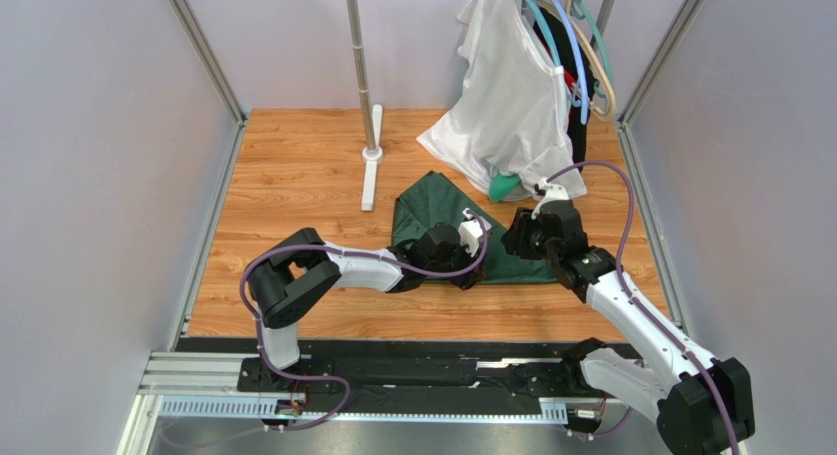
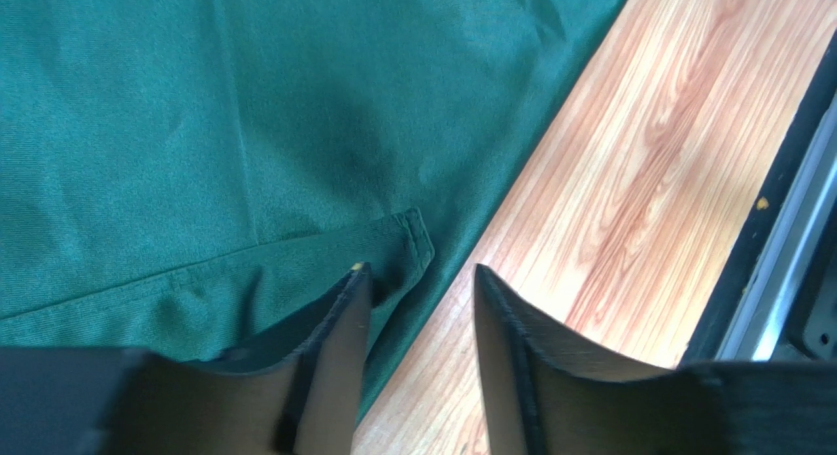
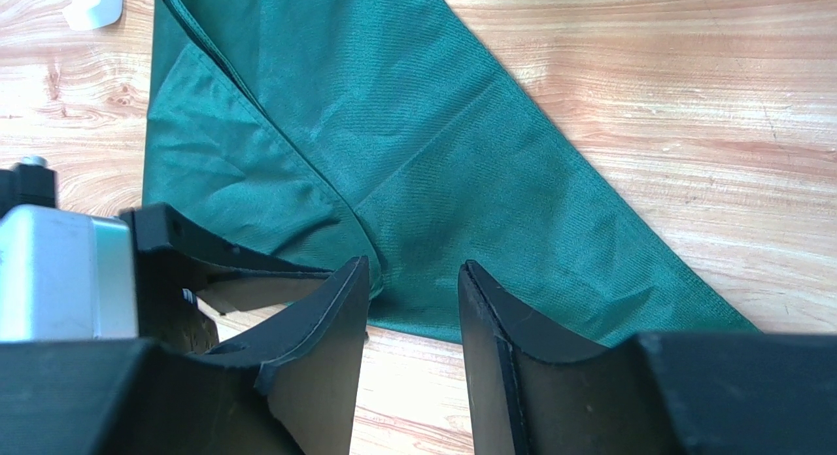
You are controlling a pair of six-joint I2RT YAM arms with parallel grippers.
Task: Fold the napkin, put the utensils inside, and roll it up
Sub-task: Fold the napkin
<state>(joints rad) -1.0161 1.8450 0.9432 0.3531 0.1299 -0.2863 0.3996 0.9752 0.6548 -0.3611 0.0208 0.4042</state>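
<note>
The dark green napkin [image 1: 432,205] lies on the wooden table, folded into a rough triangle, with a folded layer on top [image 3: 246,171]. My left gripper [image 1: 479,259] is open and low over the napkin's near edge. A hemmed corner [image 2: 413,229] lies just ahead of its left finger [image 2: 344,328], with cloth edge and bare wood in the gap. My right gripper [image 1: 511,244] is open, close beside the left, and its fingertips [image 3: 339,298] hover higher over the napkin, back from the near edge [image 3: 422,323]. Neither holds anything. No utensils show in any view.
A white garment [image 1: 511,102] hangs on hangers at the back right, with a brighter green garment [image 1: 504,187] below it. A metal pole [image 1: 362,73] rises from a white base [image 1: 370,180] behind the napkin. A black rail [image 1: 393,367] lines the near edge.
</note>
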